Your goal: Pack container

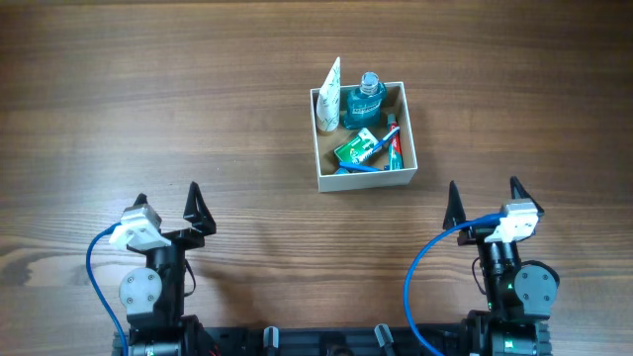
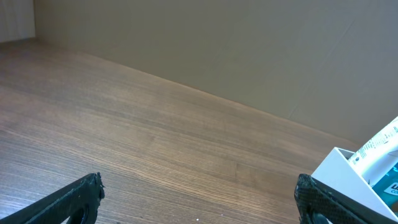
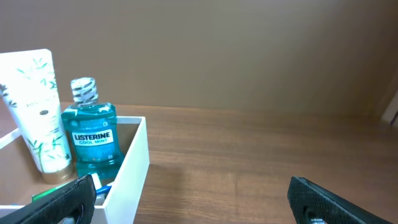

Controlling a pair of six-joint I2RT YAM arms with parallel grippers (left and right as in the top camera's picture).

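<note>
Container [image 1: 366, 179]: square, shallow, white walls, tan inside; holds white tube [image 1: 330, 94], blue mouthwash bottle [image 1: 366, 99], green packet [image 1: 356, 148].
Left tool [image 1: 168, 208]: wide, empty.
Right tool [image 1: 485, 198]: wide, empty.

The container [image 1: 366, 180] sits at one o'clock on the wooden table [image 1: 148, 79]. Inside it are a white tube [image 1: 330, 96] at eleven, a blue bottle [image 1: 364, 99] at twelve and a green packet [image 1: 358, 148] in the middle. The left gripper [image 1: 168, 195] at seven and the right gripper [image 1: 484, 185] at five both gape, empty.

Probably robotics lab test station: brown wood-grain counter [image 1: 198, 119], plain tan board backdrop [image 2: 249, 43], two black blue-cabled robot arms [image 1: 148, 287] mounted at near edge.
</note>
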